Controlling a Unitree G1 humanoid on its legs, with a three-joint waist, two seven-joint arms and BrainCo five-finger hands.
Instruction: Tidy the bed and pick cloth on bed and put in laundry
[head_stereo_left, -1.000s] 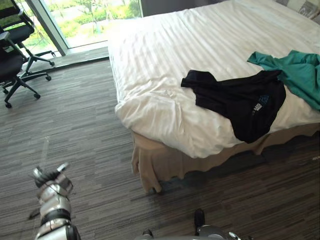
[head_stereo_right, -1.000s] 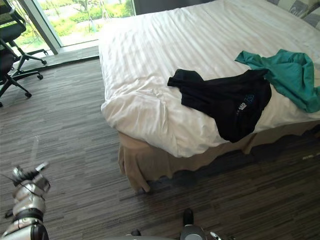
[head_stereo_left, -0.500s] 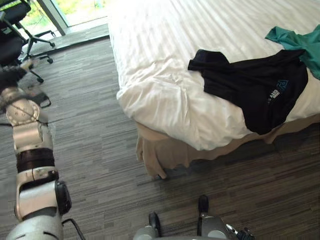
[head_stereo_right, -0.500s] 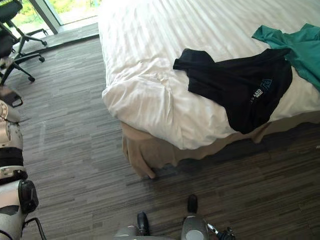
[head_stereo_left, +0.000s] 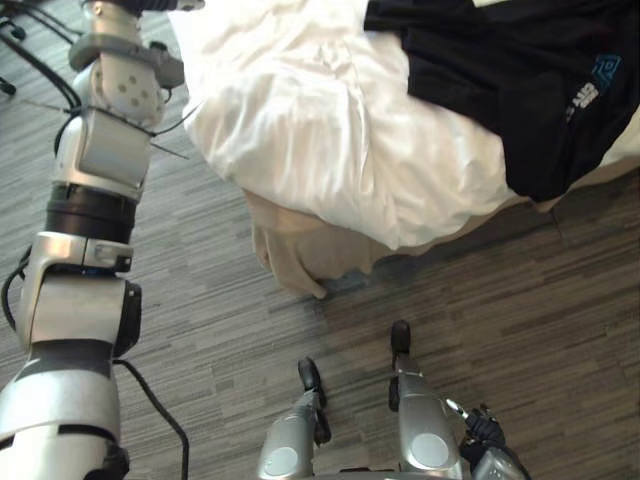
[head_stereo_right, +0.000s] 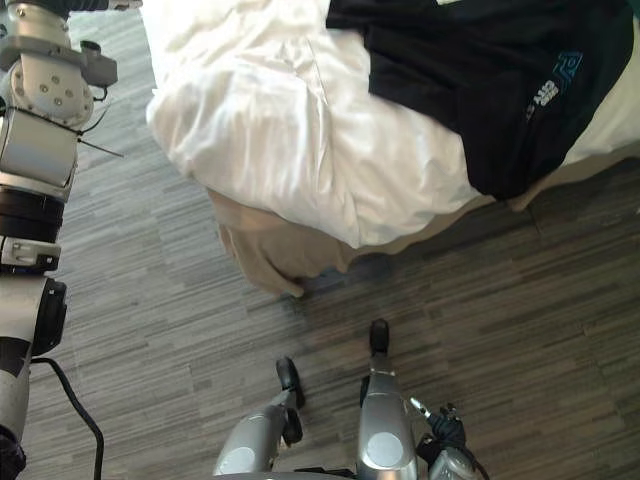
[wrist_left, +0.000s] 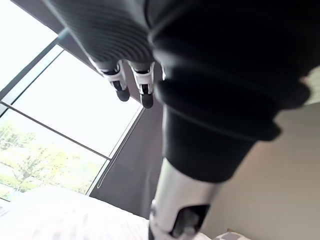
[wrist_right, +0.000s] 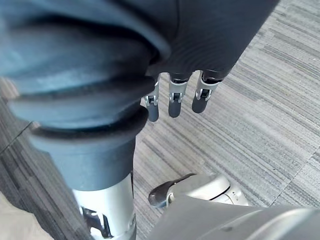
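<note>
Daylight poured through the window (wrist_left: 65, 115), which glared white and left the left hand (wrist_left: 144, 86) a dark shape against it. The bed (head_stereo_left: 300, 120) caught that light, bright white with soft grey folds, while the black shirt (head_stereo_left: 500, 70) swallowed nearly all detail. A soft shadow lay on the floor (head_stereo_left: 520, 300) under the bed's edge. Around the right hand (wrist_right: 173, 100) the floor was evenly lit.

Head stereo downward over bed (head_stereo_left: 300, 130)

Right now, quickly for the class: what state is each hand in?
Left hand: open, holding nothing.
Right hand: open, holding nothing.
</note>
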